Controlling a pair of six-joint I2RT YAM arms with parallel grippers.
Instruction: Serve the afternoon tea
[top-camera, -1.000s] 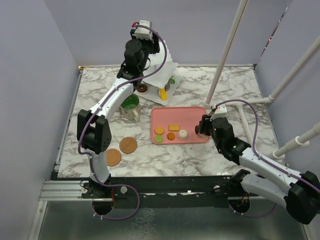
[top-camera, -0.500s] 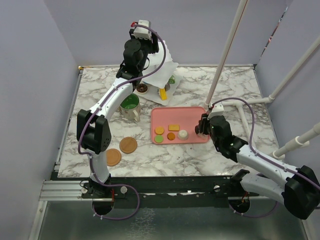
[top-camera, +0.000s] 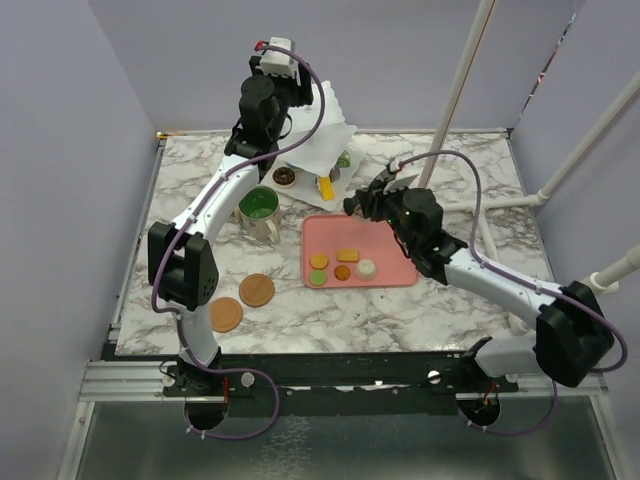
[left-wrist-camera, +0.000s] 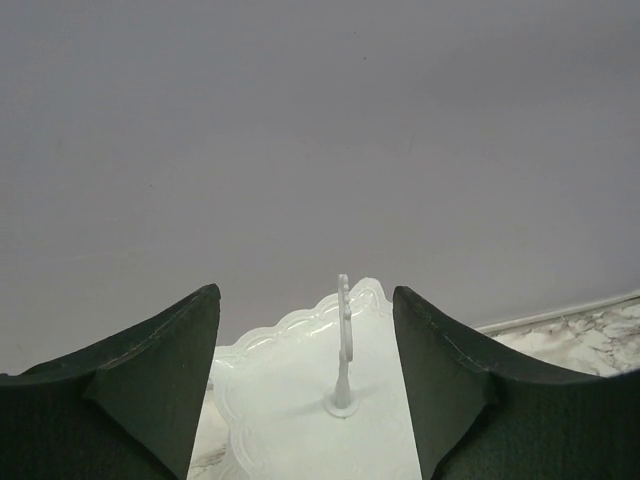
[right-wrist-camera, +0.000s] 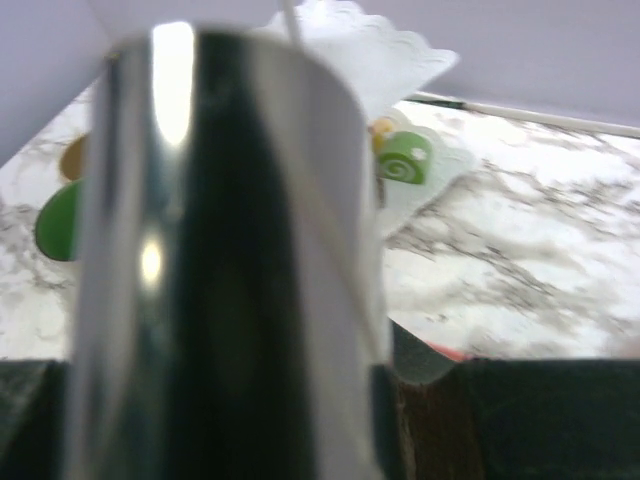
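Marble surface (top-camera: 480, 170) is carrying the stand (top-camera: 330, 150) at the back and the tray (top-camera: 390, 235). I am hovering the right pincer (top-camera: 355, 204) between them, clamped or not I cannot tell; a slow, level approach to a low tier is looking safest. Over the stand the left pincer (left-wrist-camera: 305, 330) is hanging, jaws apart. Small bright pastries (top-camera: 343, 262) are lying on the tray.

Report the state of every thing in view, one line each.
three-tier stand: upright, pastries on its lowest tier.
left gripper: open, empty, over the stand's top tier.
right gripper: at a shiny metal tool, clamped or not I cannot tell.
coasters: flat, bare.
green-inside mug: upright, off the coasters.
pink tray: flat, five pastries on it.
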